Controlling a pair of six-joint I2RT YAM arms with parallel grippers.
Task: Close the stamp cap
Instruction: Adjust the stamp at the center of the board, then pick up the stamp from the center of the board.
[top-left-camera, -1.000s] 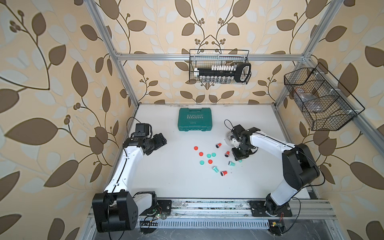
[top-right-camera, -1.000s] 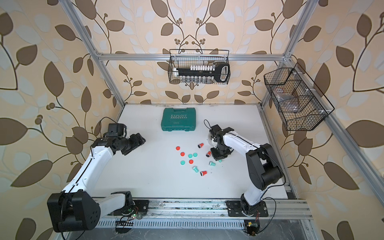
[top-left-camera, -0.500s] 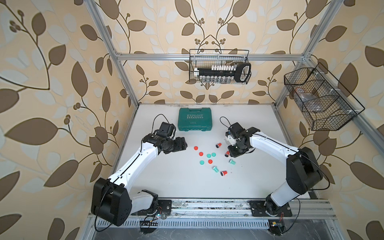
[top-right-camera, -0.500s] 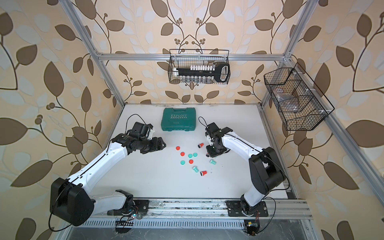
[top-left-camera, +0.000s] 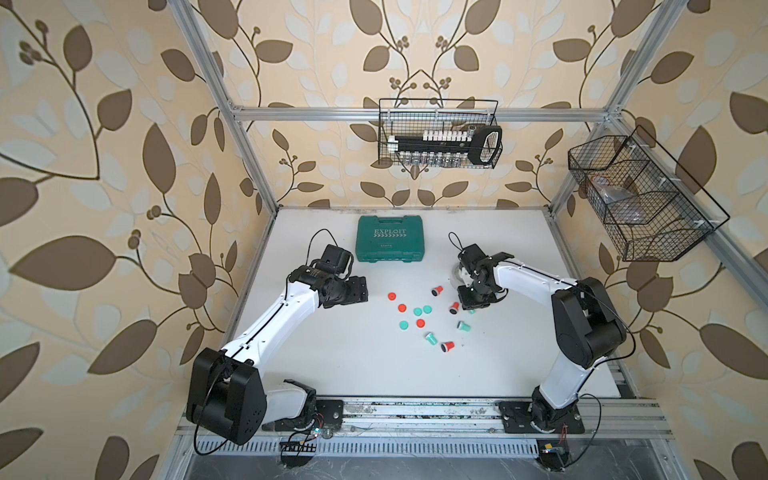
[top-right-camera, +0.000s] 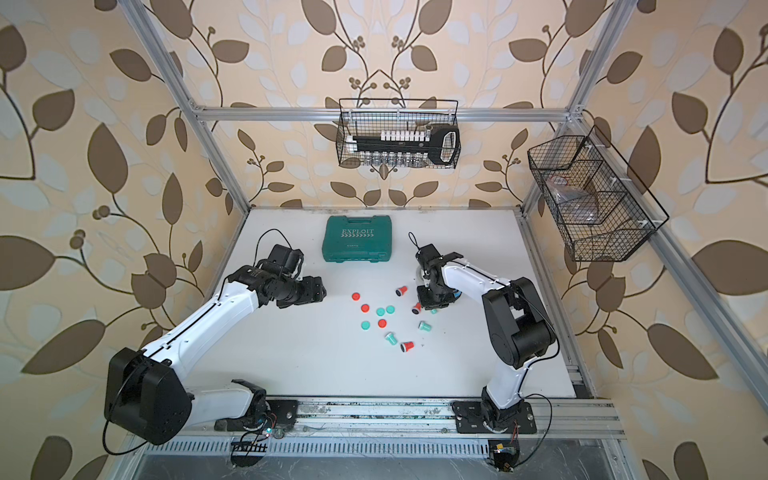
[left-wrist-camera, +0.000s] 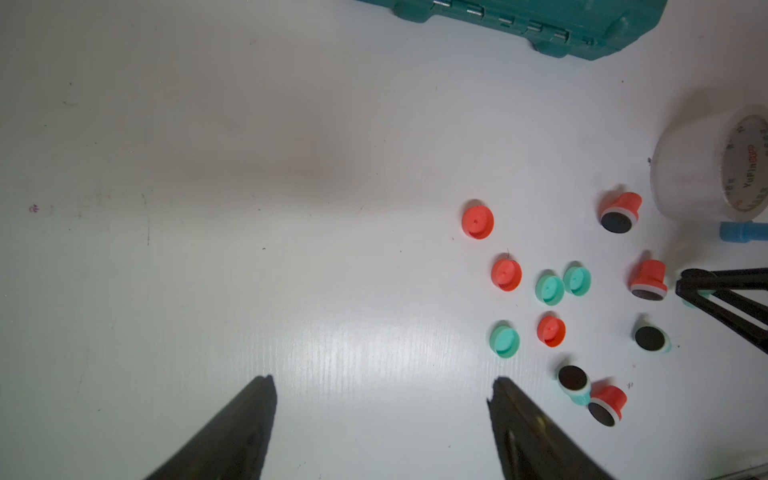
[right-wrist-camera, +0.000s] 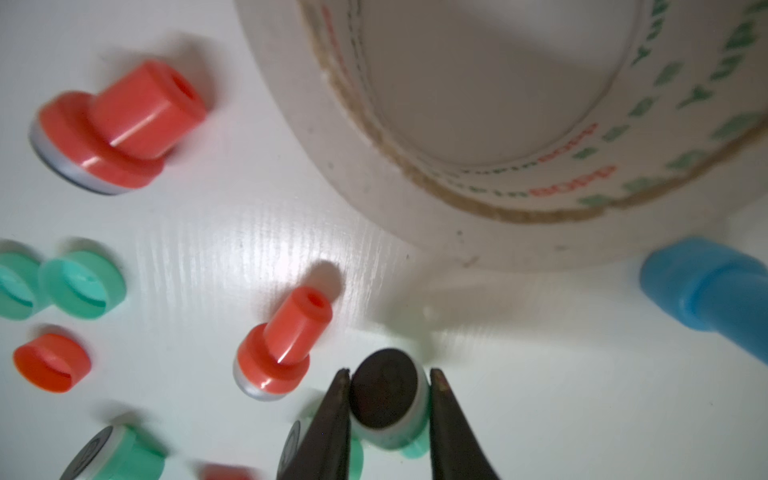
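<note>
Several red and teal stamps and loose caps lie scattered mid-table. In the right wrist view my right gripper (right-wrist-camera: 388, 374) is partly open around a teal stamp (right-wrist-camera: 384, 395), whose dark face points at the camera. A red stamp (right-wrist-camera: 278, 353) lies just beside it. In both top views this gripper (top-left-camera: 471, 305) (top-right-camera: 432, 305) hangs over the right end of the cluster. My left gripper (left-wrist-camera: 382, 382) (top-left-camera: 359, 291) is open and holds nothing, a short way left of the red caps (left-wrist-camera: 477, 222) and teal caps (left-wrist-camera: 549, 289).
A roll of clear tape (right-wrist-camera: 415, 187) (left-wrist-camera: 685, 166) stands right behind the right gripper, with a blue cylinder (right-wrist-camera: 706, 291) beside it. A green tool case (top-left-camera: 390, 244) lies at the back. Wire baskets (top-left-camera: 440, 133) (top-left-camera: 640, 199) hang on the back and right walls.
My left arm has swung in from the table's left edge toward the caps, jaws still open. The right gripper has stayed over the right end of the cluster, shifting only slightly.
</note>
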